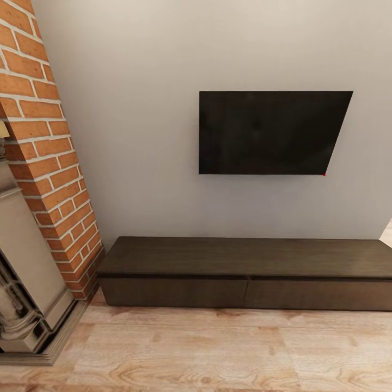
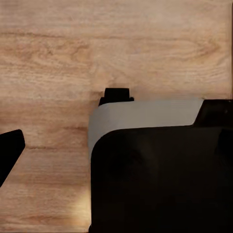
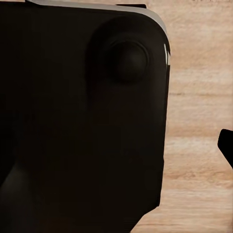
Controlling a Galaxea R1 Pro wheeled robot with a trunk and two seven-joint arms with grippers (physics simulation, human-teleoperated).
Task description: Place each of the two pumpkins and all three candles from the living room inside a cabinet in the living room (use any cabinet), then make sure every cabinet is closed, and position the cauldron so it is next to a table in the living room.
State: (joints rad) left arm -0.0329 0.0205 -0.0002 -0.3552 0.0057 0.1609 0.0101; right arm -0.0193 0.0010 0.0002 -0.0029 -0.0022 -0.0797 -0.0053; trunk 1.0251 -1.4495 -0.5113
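Observation:
The cabinet (image 1: 245, 258) is a long, low dark-brown console standing against the pale wall in the head view, and both of its flat drawer fronts (image 1: 174, 292) are shut. Its top is bare. The pumpkins, the candles, the cauldron and the table are out of view. A black fingertip (image 2: 9, 151) of my left gripper juts in at the edge of the left wrist view, over wood floor. A black fingertip (image 3: 227, 145) of my right gripper sits at the edge of the right wrist view. Nothing lies between the fingers of either gripper.
A black TV (image 1: 269, 132) hangs on the wall above the console. A red brick chimney (image 1: 51, 179) with a grey stone fireplace surround (image 1: 24, 288) juts out at the left. Light wood floor (image 1: 218, 354) runs in front. My own dark body (image 2: 160, 179) crowds both wrist views.

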